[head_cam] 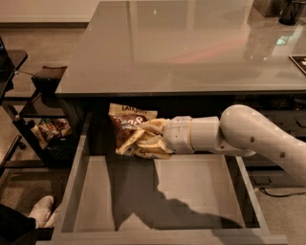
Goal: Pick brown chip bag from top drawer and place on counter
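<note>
Brown chip bag (125, 124) is clamped by the gripper (145, 139) above the top drawer (191, 194) — placement on the counter (181, 48) is outstanding.

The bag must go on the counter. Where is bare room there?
The counter is bare from its left edge to the middle, along the front edge above the gripper, shut on the brown chip bag over the top drawer. Crowded: the far right corner with dark objects, and a black item at the right edge.

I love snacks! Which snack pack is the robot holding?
The brown chip bag, clamped in the gripper over the top drawer; the reddish snack packets lie on the side shelf.
</note>
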